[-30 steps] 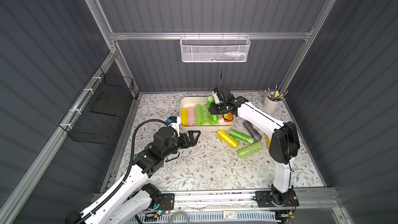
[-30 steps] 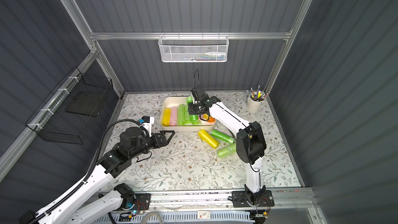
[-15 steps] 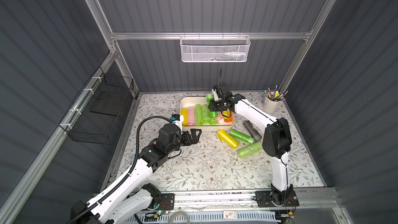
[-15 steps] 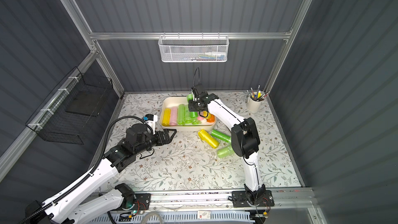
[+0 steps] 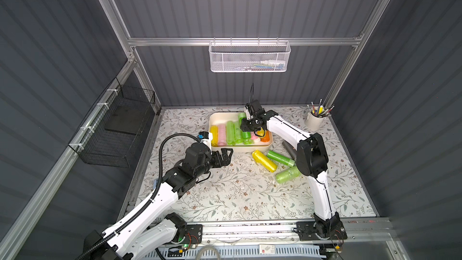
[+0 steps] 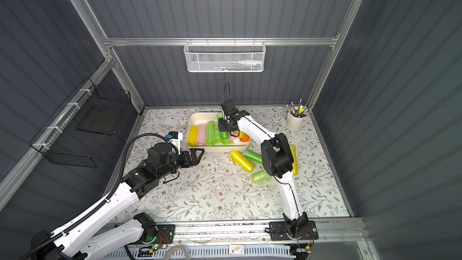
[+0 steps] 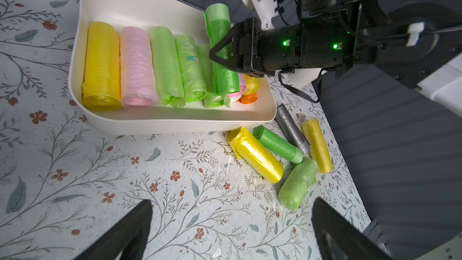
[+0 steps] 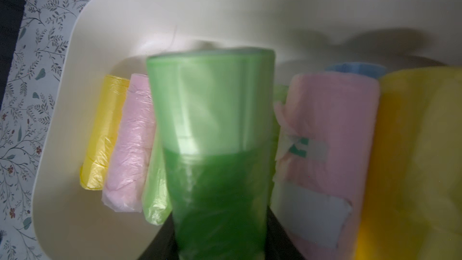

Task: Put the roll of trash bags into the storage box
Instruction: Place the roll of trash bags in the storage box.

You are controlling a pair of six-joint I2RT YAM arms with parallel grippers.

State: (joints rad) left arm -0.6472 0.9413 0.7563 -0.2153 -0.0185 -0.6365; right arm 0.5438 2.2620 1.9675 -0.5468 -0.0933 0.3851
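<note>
The cream-white storage box (image 5: 250,149) (image 6: 215,149) (image 7: 162,121) (image 8: 175,16) stands at the back of the table with several rolls side by side in it. My right gripper (image 5: 247,127) (image 6: 224,127) (image 7: 220,58) (image 8: 220,243) is shut on a dark green roll of trash bags (image 5: 242,116) (image 7: 221,46) (image 8: 215,121). It holds the roll lengthwise over the rolls in the box; I cannot tell whether it rests on them. My left gripper (image 5: 225,156) (image 6: 197,155) (image 7: 230,221) is open and empty, well above the table in front of the box.
Loose rolls lie right of the box: yellow (image 5: 264,160) (image 7: 255,155), green (image 5: 280,158), light green (image 5: 287,174), grey (image 7: 291,128) and thin yellow (image 7: 317,145). A pen cup (image 5: 314,121) stands back right. A white mesh basket (image 5: 250,57) and a black wire basket (image 5: 117,131) hang on the walls.
The right arm has folded its elbow in towards the box and carried the green roll slightly left over it. The left arm has shifted a little; its gripper stays open.
</note>
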